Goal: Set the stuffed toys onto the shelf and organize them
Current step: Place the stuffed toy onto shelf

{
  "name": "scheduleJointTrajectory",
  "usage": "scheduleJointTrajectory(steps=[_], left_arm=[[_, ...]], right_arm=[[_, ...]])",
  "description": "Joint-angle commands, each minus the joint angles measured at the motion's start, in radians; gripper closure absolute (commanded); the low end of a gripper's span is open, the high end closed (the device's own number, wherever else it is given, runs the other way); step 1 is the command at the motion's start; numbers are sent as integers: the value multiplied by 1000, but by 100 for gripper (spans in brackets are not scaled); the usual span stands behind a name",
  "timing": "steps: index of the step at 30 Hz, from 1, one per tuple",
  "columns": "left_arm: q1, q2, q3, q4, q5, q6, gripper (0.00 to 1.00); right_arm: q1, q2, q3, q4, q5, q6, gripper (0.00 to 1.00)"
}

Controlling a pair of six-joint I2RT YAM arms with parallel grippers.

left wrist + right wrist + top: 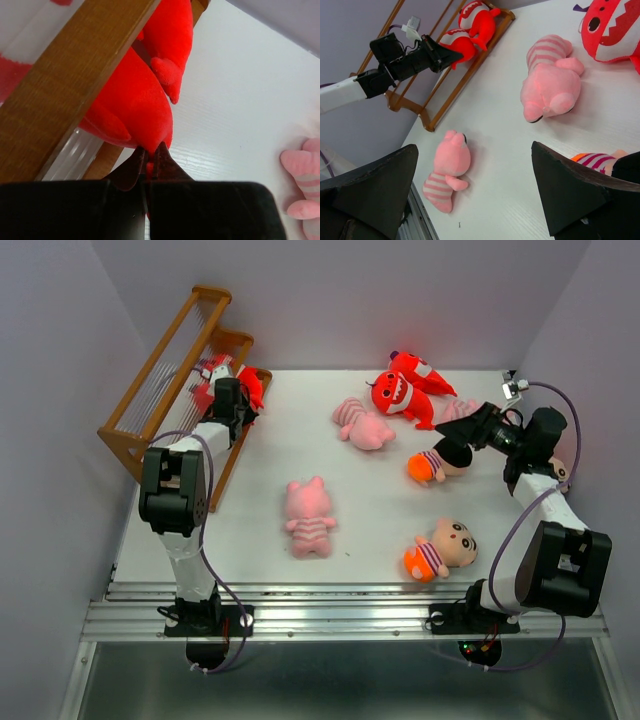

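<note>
The left gripper (150,159) was closed tight. It pinched a small bit of the red monster (131,107). That red monster lay on the lowest step of the shelf (165,390), right against a brown wooden bar (65,85). The other red monster (172,35) lay just beside it on the same low step, touching it. The shelf stood at the far left side of the white table (250,550), near the wall.

The right gripper (474,150) was wide open and held nothing. It hung over the right side of the table, just above a boy doll (432,466) with an orange bottom and a striped shirt.

The rest of the toys were on the table, well apart from the shelf. A pink pig (308,517) lay in the middle, face down, with its striped back legs toward the arms. A second pink pig (362,424) lay farther back. A toothy red monster (398,395) lay just beside the second pig, and a fourth red monster (425,372) was behind that one, touching it. A bit of a third pink pig (460,408) showed next to the right arm. A second boy doll (442,548) lay on its side near the front right, its face up toward the camera.
</note>
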Motion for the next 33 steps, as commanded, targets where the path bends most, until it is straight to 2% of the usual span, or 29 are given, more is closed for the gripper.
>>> scheduleJointTrajectory(steps=[1,6,13,24,27,33], left_arm=[[-3,1,1,72,40,24,100],[-18,17,18,68,56,39,100],[-38,59,62,72,157,48,100],[-67,72,95,89,209,51,100],[-69,61,90,91,198,47,100],[-70,-25,-14,118,105,-17,100]], right_arm=[[-6,2,-5,68,-19,11,0],[-6,2,-5,72,-19,13,0],[-6,4,-5,72,-21,11,0],[-15,4,-3,72,-22,14,0],[-15,2,-3,72,-22,14,0],[-15,1,-5,73,-25,16,0]])
